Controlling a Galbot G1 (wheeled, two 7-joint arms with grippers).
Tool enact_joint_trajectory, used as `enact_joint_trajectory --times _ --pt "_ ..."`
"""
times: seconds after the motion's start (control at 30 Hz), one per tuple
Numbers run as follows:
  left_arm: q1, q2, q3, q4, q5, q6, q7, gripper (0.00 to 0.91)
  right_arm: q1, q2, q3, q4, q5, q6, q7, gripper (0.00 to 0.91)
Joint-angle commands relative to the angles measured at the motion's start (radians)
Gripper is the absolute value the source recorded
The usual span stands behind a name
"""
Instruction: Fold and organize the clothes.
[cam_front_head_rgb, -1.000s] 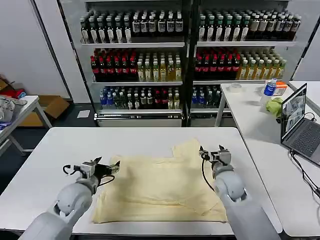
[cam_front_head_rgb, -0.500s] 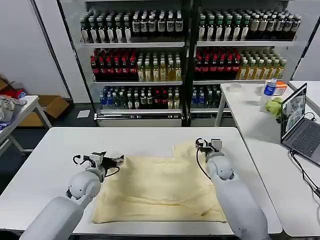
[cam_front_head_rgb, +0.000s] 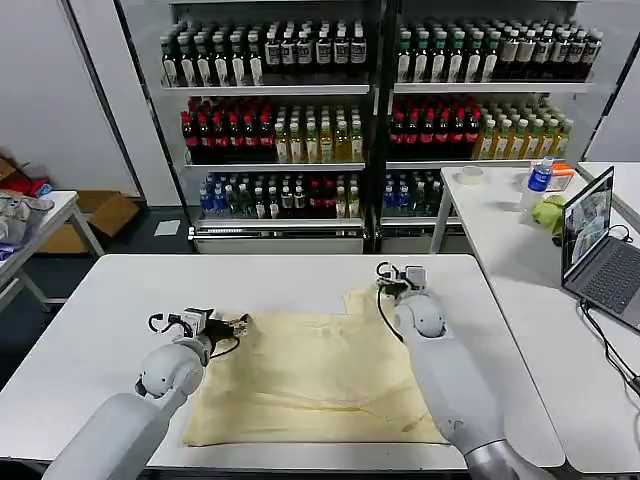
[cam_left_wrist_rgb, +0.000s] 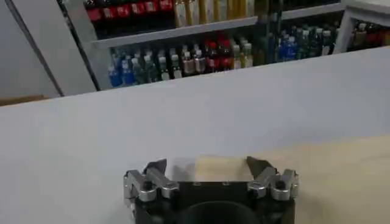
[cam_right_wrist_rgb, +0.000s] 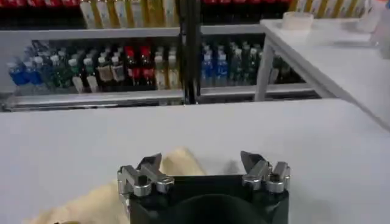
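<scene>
**Cream T-shirt spread on the white table, a gripper at each far corner**

The T-shirt (cam_front_head_rgb: 315, 375) lies mostly flat across the near middle of the white table (cam_front_head_rgb: 100, 300), a raised fold at its far right corner; its cream edge shows under both wrist cameras (cam_left_wrist_rgb: 341, 176) (cam_right_wrist_rgb: 91, 204). The left gripper (cam_front_head_rgb: 238, 325) sits low at the shirt's far left corner, fingers spread apart with the corner of the cloth between them, nothing pinched (cam_left_wrist_rgb: 207, 165); the right gripper (cam_front_head_rgb: 385, 284) is at the far right corner, fingers likewise apart over the fold's tip (cam_right_wrist_rgb: 201, 161). Behind the table stand shelves of bottles (cam_front_head_rgb: 300, 100); on a side table to the right, a laptop (cam_front_head_rgb: 600, 250) and a green cloth lump (cam_front_head_rgb: 548, 213).
</scene>
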Motion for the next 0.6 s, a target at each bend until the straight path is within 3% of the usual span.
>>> enact_joint_trajectory --times 0.03,0.6 --pt "0.013 0.000 0.007 0.008 -0.005 0.001 0.007 0.000 0.021 0.030 -0.001 -0.063 0.008 -0.002 -0.003 0.000" --pt "0.045 0.011 -0.019 -0.034 -0.025 -0.049 0.025 0.010 -0.032 0.030 -0.002 0.042 -0.008 0.029 -0.011 0.000"
